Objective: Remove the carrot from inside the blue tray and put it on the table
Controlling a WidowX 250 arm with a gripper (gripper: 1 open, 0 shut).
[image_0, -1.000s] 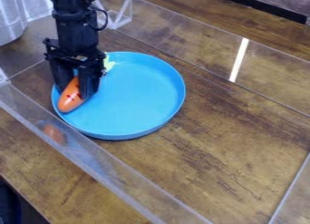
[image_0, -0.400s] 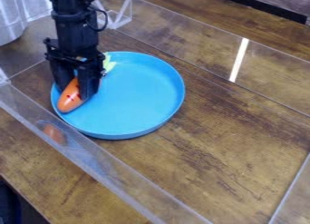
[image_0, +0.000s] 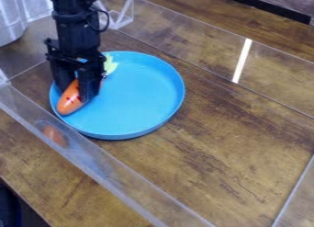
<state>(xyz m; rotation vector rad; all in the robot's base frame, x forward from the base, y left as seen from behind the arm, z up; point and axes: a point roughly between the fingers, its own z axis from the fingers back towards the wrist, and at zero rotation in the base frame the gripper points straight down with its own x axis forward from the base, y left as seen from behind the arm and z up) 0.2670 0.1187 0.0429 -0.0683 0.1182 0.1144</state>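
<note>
Looking down, I see my gripper (image_0: pixel 75 86) pinching the carrot (image_0: pixel 72 98) inside the blue tray (image_0: pixel 135 102) on the desk (image_0: pixel 233 130).

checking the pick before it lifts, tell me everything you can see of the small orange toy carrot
The small orange toy carrot looks like smooth plastic, with a light green leafy top showing behind the black gripper. It lies tilted at the left edge of the round bright blue plastic tray, its pointed orange end toward the rim. The gripper points straight down over it, fingers on either side of its middle, hiding part of the body. Whether the fingers press on it cannot be told. It has not been lifted out.
</note>
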